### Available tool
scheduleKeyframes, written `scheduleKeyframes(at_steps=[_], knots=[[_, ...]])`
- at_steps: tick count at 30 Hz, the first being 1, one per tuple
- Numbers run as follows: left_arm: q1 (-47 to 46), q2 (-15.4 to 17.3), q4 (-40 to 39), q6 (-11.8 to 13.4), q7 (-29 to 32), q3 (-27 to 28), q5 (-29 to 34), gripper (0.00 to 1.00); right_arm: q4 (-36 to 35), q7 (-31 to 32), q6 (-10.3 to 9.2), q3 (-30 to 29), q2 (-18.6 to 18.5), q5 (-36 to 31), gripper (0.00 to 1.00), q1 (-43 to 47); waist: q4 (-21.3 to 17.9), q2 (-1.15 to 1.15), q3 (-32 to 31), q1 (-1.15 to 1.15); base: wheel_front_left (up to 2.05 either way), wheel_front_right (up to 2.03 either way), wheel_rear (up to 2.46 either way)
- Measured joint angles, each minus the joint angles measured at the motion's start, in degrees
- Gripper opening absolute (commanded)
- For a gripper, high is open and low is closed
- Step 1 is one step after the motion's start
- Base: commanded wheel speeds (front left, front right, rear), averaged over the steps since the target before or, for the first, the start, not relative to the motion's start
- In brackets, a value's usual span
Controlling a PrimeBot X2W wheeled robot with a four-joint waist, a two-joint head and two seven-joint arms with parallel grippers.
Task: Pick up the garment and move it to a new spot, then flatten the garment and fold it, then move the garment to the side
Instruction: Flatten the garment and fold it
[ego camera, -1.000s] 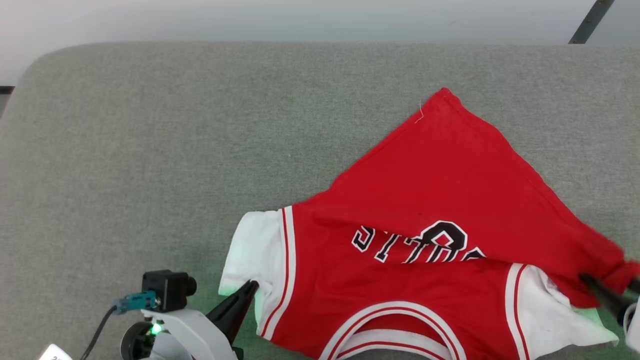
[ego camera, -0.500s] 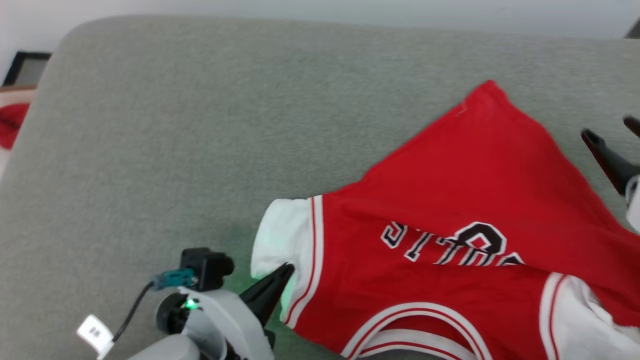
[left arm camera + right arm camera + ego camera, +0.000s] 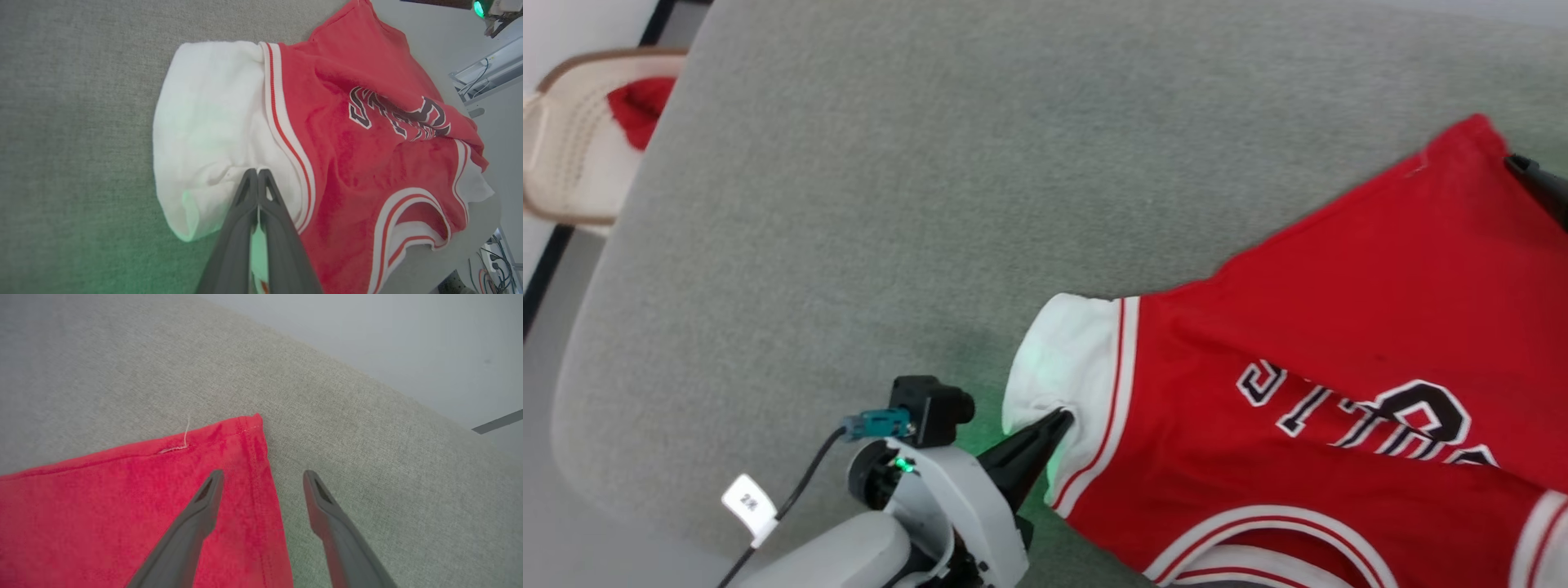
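The left hand (image 3: pixel 258 176) is pinched shut on the white sleeve (image 3: pixel 204 122) of the garment (image 3: pixel 1339 310). The right hand (image 3: pixel 263 477) is wide open over its red bottom corner (image 3: pixel 245 428). The garment lies on the grey worktop (image 3: pixel 890 204). It looks soft and floppy, so corners seem best to grab.

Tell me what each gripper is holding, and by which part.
The left gripper is shut on the garment, pinching its white sleeve near the striped seam. The right gripper is open and holds nothing, its fingers astride the red hem corner.
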Motion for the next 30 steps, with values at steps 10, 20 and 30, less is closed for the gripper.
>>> scheduleKeyframes(at_steps=[10,20,30], knots=[[-2.3,-4.2,3.8,-3.2,-0.5,-1.2,0.6,0.00,9.9,3.4,0.00,9.0,-1.9,4.1,1.00,-8.4,5.4,0.00,3.8,0.00,0.00,0.00,0.00],[-2.7,-5.8,6.4,-4.9,-1.5,-1.3,0.5,0.00,16.3,11.6,-0.01,13.2,-2.2,9.7,0.00,-14.8,8.0,0.00,5.8,0.00,0.00,0.00,0.00],[-2.7,-5.2,7.6,-5.0,-1.5,-1.0,0.0,0.00,22.7,13.3,0.01,12.5,1.9,9.4,0.00,-17.4,6.5,0.00,4.8,0.00,0.00,0.00,0.00]])
